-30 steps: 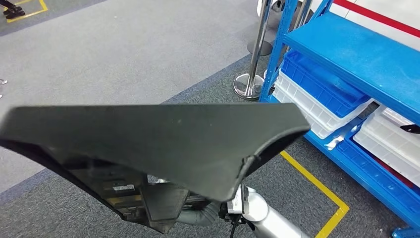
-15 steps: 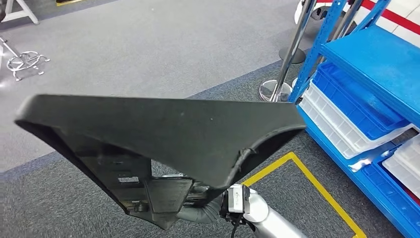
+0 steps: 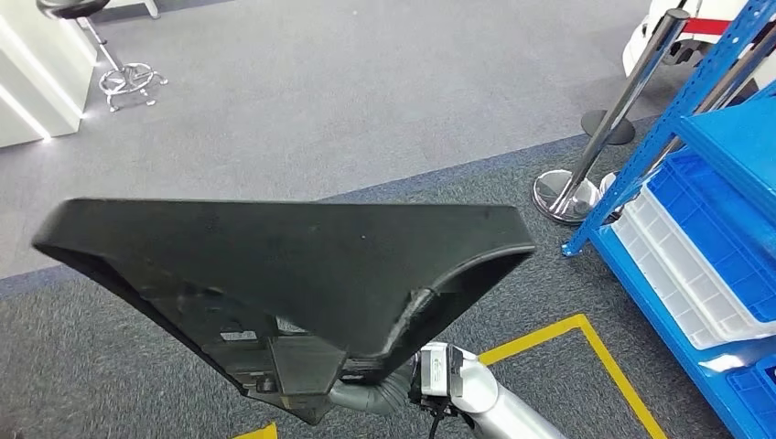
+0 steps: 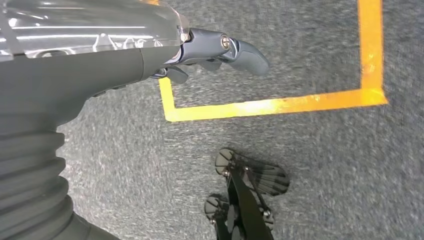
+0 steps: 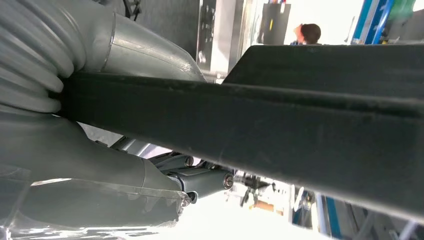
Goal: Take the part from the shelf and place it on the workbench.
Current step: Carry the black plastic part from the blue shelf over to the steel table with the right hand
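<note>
We look down on grey carpet flooring (image 3: 302,82) crossed by yellow tape lines (image 3: 586,343), with a blue metal shelf rack (image 3: 723,137) at the right holding stacked blue and white plastic bins (image 3: 691,247). In front of us is the large black wedge-shaped plastic part (image 3: 284,265), raised clear of the floor and well away from the rack; a small white label on its underside is too blurred for us to read. Our right hand (image 5: 125,155) grips its lower edge, thumb on one face and fingers on the other. A chrome stanchion post (image 3: 604,137) stands beside the rack. Our left hand (image 4: 210,52) hangs over the carpet, fingers loosely curled and holding nothing.
</note>
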